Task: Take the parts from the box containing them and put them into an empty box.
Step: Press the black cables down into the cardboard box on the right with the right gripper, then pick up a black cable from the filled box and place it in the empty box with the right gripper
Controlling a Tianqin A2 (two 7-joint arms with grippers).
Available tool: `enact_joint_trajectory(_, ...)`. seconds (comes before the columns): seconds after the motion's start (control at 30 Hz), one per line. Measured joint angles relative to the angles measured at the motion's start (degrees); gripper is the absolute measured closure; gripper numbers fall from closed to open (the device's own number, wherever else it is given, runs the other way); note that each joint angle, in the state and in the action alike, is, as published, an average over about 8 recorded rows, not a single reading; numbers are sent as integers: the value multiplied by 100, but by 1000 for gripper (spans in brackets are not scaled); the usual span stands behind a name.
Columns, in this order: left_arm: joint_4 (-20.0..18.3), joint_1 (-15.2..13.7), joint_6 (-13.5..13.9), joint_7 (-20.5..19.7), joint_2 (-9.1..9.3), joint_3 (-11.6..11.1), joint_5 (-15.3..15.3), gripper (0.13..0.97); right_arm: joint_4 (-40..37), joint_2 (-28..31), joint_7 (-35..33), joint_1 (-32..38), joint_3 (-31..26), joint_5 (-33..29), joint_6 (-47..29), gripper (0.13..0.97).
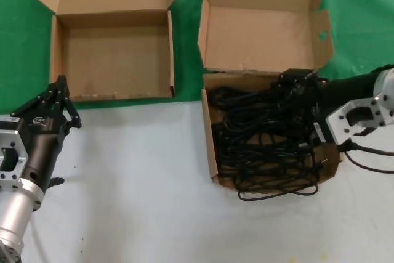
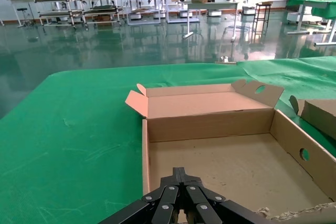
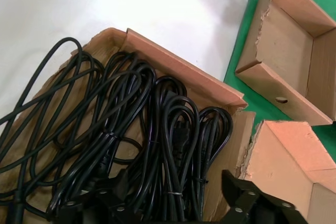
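The cords (image 1: 265, 133) are long, thin, black, looped in bundles running left to right in their box (image 1: 212, 152). The right pincer (image 3: 173, 203) hangs released over them; the left pincer (image 1: 58, 93) is clenched.

A small white mark on the left claw's (image 1: 60, 82) black body is unreadable.

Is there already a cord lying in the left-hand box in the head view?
No, the empty box shows only bare cardboard floor, while all the cords are piled in the box containing them on the robot's right.
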Motion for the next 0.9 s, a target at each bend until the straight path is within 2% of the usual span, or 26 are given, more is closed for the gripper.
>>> enact_joint_trajectory(0.2,0,0,0,0,0,0,0,952,-134,-85,-90,31,-27,-60,33,498)
enact_joint_trajectory(0.33,0,0,0,0,0,0,0,952,-203,-134,-122,43,-46,-100,50,498)
enact_joint_trajectory(0.6,0,0,0,0,0,0,0,952,-331,-237,-189,42,-78,-188,136,705)
enact_joint_trajectory(0.9,0,0,0,0,0,0,0,952,-238,-267,-73,42,-50,-258,139,848)
